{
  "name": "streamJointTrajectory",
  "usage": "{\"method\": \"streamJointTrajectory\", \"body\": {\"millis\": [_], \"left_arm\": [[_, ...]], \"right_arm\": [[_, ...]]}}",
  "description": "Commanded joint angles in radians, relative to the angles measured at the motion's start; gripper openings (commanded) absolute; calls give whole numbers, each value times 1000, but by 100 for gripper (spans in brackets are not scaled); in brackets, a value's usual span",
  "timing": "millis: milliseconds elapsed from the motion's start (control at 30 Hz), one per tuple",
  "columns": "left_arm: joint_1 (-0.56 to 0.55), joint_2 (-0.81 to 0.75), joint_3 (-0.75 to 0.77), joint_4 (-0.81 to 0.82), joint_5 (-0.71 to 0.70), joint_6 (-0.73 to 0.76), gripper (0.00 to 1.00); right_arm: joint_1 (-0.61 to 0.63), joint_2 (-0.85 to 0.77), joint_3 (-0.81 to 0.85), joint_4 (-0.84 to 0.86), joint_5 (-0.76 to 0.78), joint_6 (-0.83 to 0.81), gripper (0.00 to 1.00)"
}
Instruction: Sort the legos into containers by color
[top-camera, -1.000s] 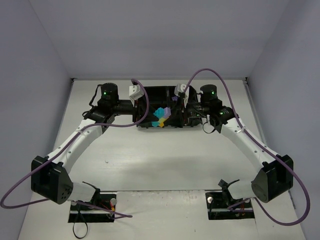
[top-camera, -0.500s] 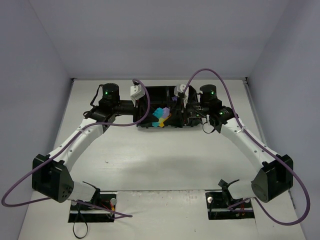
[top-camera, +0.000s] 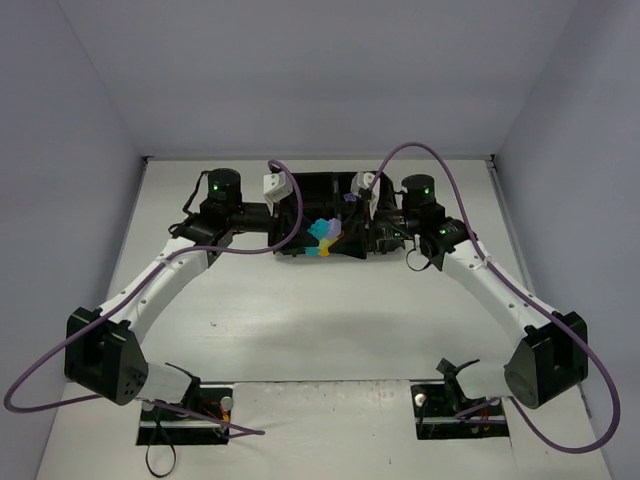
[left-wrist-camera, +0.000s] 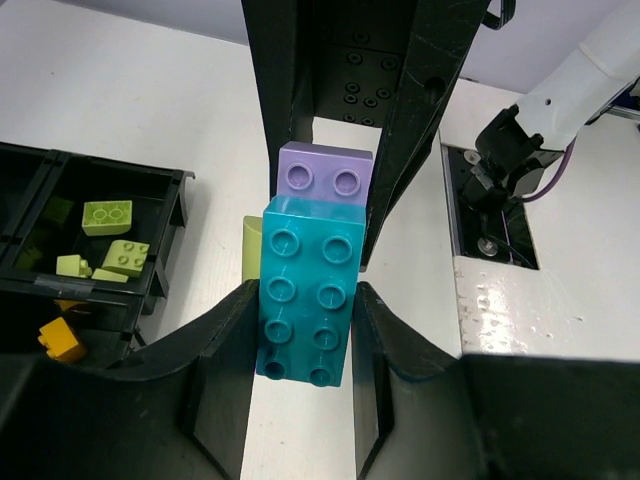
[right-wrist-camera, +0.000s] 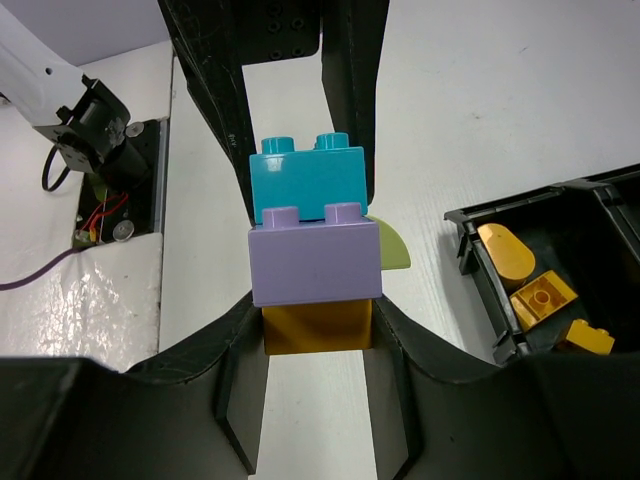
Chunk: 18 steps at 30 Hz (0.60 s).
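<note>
A stuck-together stack of legos (top-camera: 322, 236) hangs between my two grippers over the near edge of the black tray (top-camera: 322, 186). My left gripper (left-wrist-camera: 305, 322) is shut on the cyan brick (left-wrist-camera: 305, 298); a purple brick (left-wrist-camera: 325, 172) and a lime green piece (left-wrist-camera: 251, 250) sit beyond it. My right gripper (right-wrist-camera: 317, 332) is shut on the orange brick (right-wrist-camera: 317, 327), which sits under the purple brick (right-wrist-camera: 315, 262), the cyan brick (right-wrist-camera: 305, 180) and the lime green piece (right-wrist-camera: 392, 248). In the top view the left gripper (top-camera: 296, 216) and the right gripper (top-camera: 358, 216) face each other.
One tray compartment (left-wrist-camera: 172, 182) holds lime green bricks (left-wrist-camera: 108, 216), and an orange brick (left-wrist-camera: 62, 340) lies in the one beside it. Another compartment (right-wrist-camera: 478, 262) holds several orange bricks (right-wrist-camera: 542, 296). Arm bases and purple cables lie at the table's near edge.
Both grippers and the stack have shifted slightly, staying over the tray's near edge. Both grips are unchanged.
</note>
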Motion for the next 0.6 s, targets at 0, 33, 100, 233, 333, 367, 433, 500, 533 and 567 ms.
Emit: {"method": "streamJointTrajectory", "body": {"millis": [0,33,100,233,333,367,433,500,533,567], "left_arm": [[23,-16,19,100,-4,-27,0],[23,-17,16,103,-2,-30,0],[26,-11,8,123,1,-39,0],[27,1,-1,155,10,-67,0],[33,7,-4,179,15,-83,0],[33,7,-4,181,15,-83,0],[38,9,2,179,19,-83,0],[42,7,3,176,23,-83,0],[44,7,3,176,23,-83,0],[49,7,3,176,23,-83,0]], "right_arm": [[-21,-49,-44,24,15,8,0],[-27,-51,-51,24,15,14,0],[-34,-57,-71,24,10,16,0],[-38,-61,-88,22,16,16,0],[-53,-63,-101,16,18,14,0],[-57,-66,-105,13,18,13,0],[-69,-74,-116,10,19,11,0],[-79,-81,-125,12,21,16,0],[-83,-83,-134,12,22,16,0],[-84,-86,-139,12,24,19,0]]}}
